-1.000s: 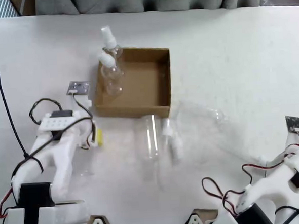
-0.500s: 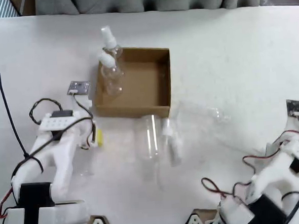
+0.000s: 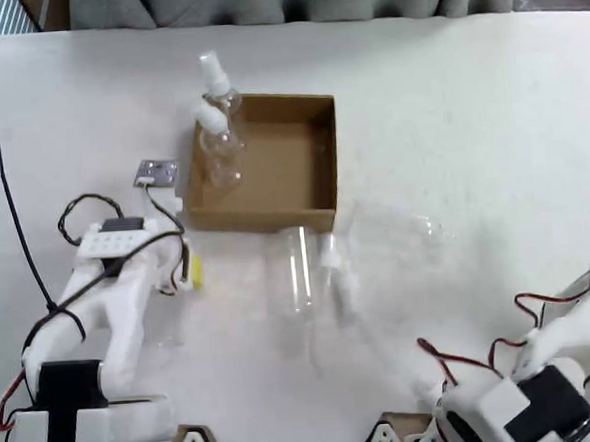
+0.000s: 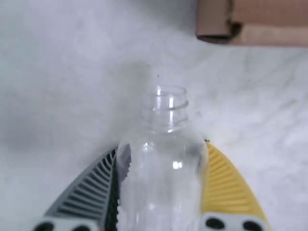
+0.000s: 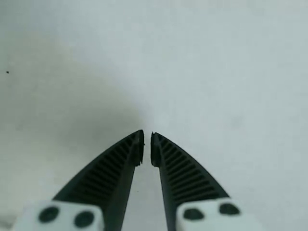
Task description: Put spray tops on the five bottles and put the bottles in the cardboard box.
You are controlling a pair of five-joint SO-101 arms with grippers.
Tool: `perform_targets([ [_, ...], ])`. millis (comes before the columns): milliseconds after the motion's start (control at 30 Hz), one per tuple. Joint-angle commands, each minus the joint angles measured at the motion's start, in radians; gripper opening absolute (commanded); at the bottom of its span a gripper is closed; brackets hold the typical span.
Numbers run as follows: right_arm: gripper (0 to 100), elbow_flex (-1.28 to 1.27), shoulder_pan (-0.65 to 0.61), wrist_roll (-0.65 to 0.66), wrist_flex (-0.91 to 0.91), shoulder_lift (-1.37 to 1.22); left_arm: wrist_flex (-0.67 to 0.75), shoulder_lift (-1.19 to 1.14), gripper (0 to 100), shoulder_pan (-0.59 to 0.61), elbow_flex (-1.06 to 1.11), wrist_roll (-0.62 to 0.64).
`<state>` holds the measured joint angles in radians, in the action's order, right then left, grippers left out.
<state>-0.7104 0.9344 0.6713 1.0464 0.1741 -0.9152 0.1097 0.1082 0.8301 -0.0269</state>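
My left gripper (image 4: 161,159) is shut on a clear bottle (image 4: 166,110) with an open neck and no spray top; the grey and yellow fingers press its two sides. From above, that gripper (image 3: 185,276) sits left of the cardboard box (image 3: 313,195). Two bottles with white spray tops (image 3: 215,116) stand at the box's left wall. In front of the box a clear bottle (image 3: 297,269) lies beside a loose spray top (image 3: 332,254), and another clear bottle (image 3: 395,225) lies further right. My right gripper (image 5: 147,144) is shut on nothing, over bare table.
The left arm's small grey wrist camera, with its wire, is left of the box. The right arm (image 3: 546,396) is folded low in the front right corner. A corner of the box (image 4: 250,21) shows beyond the held bottle.
The right arm has drawn back toward the front right corner. The left arm and its bottle have not moved.
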Motion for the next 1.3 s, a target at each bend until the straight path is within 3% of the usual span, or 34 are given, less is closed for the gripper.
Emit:
perform_targets([
  [0,1.7,0.038,0.012,0.055,0.091,0.076,0.002,0.010,2,-0.012,-0.044,-0.011],
  [333,1.7,-0.072,-0.065,0.290,0.315,0.237,0.003,0.008,2,-0.010,-0.046,-0.011],
  [533,1.7,-0.192,-0.236,0.376,0.334,0.375,0.003,0.013,2,-0.005,-0.046,-0.005],
  [700,1.9,-0.229,-0.394,0.523,0.504,0.512,0.003,0.013,2,-0.005,-0.048,-0.005],
  [1000,13.4,-0.302,-0.581,0.526,0.587,0.723,0.003,0.008,2,-0.005,-0.049,-0.005],
  [1267,17.3,-0.324,-0.796,0.529,0.559,0.633,0.003,0.008,2,-0.005,-0.051,-0.005],
])
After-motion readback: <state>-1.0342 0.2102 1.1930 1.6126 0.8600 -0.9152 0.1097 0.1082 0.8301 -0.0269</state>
